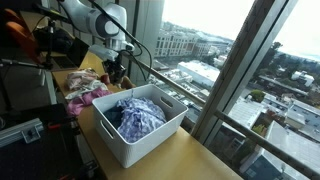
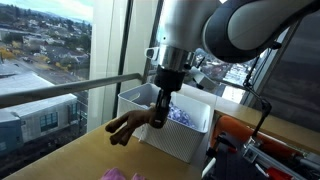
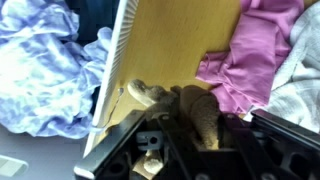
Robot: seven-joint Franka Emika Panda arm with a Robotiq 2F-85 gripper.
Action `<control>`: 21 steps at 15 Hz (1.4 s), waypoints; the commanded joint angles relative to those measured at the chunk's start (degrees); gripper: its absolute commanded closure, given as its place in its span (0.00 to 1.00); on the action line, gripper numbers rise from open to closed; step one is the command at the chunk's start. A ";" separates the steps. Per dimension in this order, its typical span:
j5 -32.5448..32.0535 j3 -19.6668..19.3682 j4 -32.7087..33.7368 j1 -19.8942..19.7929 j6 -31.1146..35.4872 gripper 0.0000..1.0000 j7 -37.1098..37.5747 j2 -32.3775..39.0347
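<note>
Soft, crumpled brown plush toy above wood worktop (image 3: pixel 180 40), btwn fingers (image 2: pixel 158 110) nearly closed, pinching it, beside slatted white plastic basket (image 2: pixel 175 140)

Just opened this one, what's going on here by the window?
A single robot arm is working at a wooden table beside a window. Its tool grips a brown plush toy just outside a white basket, which holds bluish-purple fabric. A pile of pink clothes lies on the table next to the basket. The brown toy is clear of the table.
</note>
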 commanded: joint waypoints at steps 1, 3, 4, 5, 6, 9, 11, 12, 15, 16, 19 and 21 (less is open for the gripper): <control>-0.26 -3.07 1.21 -2.42 -3.57 0.94 -1.53 -7.79; -0.02 -5.33 3.03 -4.76 -5.33 0.94 -2.84 -10.07; 0.14 -6.54 4.24 -6.02 -6.41 0.94 -3.84 -10.73; 0.28 -7.80 5.56 -7.37 -7.55 0.94 -5.14 -11.13; 0.16 -8.72 6.59 -8.27 -8.12 0.94 -5.66 -10.97; -0.05 -10.39 8.25 -10.05 -8.46 0.94 -6.47 -9.95; -0.01 -10.72 8.13 -10.47 -8.15 0.94 -6.27 -9.25; 0.02 -10.74 8.10 -10.49 -8.12 0.94 -6.07 -8.83; 0.05 -10.60 7.72 -10.32 -8.01 0.75 -5.71 -7.40; 0.04 -10.58 7.66 -10.26 -7.97 0.49 -5.62 -7.05; 0.10 -10.52 8.34 -10.19 -8.26 0.38 -5.65 -6.28; -0.03 -10.40 9.17 -9.98 -8.68 0.23 -5.60 -6.15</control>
